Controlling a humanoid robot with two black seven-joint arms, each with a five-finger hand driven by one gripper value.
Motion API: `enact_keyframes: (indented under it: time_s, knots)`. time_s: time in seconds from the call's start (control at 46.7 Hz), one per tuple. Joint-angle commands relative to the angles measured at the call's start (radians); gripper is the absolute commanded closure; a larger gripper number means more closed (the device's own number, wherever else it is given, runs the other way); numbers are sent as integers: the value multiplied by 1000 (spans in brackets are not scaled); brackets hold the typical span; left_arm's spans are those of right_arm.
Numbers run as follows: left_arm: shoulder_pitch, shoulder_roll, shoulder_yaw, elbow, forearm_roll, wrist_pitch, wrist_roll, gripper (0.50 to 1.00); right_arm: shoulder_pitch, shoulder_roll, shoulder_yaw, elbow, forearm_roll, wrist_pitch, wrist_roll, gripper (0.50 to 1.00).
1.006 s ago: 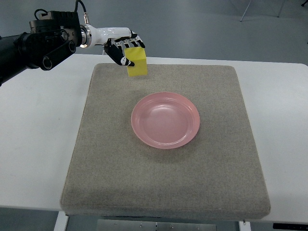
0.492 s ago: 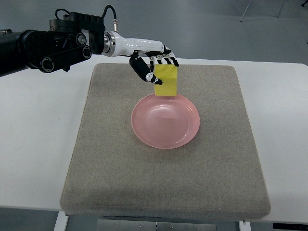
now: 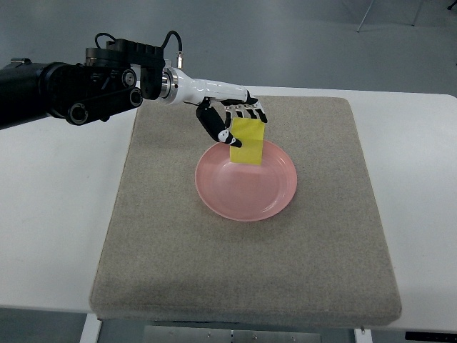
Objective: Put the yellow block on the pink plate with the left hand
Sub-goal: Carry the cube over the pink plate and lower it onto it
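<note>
A yellow block (image 3: 247, 143) hangs over the far rim of the pink plate (image 3: 246, 194), held from above and from its left side. My left hand (image 3: 232, 123) is shut on the block, black-and-white fingers wrapped over its top edge. The arm reaches in from the upper left, dark housing and white forearm. The plate lies near the middle of the grey mat (image 3: 164, 229). Whether the block's underside touches the plate cannot be told from this view. No right arm shows.
The grey mat lies on a white table (image 3: 57, 214). The mat's edges reach close to the table's front. Grey floor shows beyond the table's far edge.
The left hand carried the yellow block from the mat's far left corner rightward and toward me, ending over the plate's far rim and slightly lower.
</note>
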Motion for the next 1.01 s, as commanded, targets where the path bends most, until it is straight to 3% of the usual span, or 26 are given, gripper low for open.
enact_keyframes:
  time_s: [0.0, 0.407, 0.514, 0.578, 0.706, 0.77, 0.856, 0.984]
  knots:
    - [14, -13, 0, 3, 0, 0, 0, 1000, 0, 0, 0, 0, 0, 0, 1, 576]
    - [49, -39, 0, 11, 40, 14, 1, 1000, -1, 0, 0, 0, 0, 0, 0, 576]
    - [50, -39, 0, 11, 40, 14, 1, 836, 0, 0, 0, 0, 0, 0, 1, 576]
    - [50, -39, 0, 10, 40, 14, 1, 772, 0, 0, 0, 0, 0, 0, 1, 576]
    - [52, -39, 0, 8, 40, 11, 1, 722, -1, 0, 0, 0, 0, 1, 1, 576]
    - [52, -39, 0, 7, 38, 11, 1, 656, 0, 0, 0, 0, 0, 0, 1, 576]
    - [50, -39, 0, 4, 38, 8, 1, 615, 0, 0, 0, 0, 0, 0, 0, 576]
    - [47, -37, -1, 0, 38, 5, 1, 581, -1, 0, 0, 0, 0, 0, 1, 576]
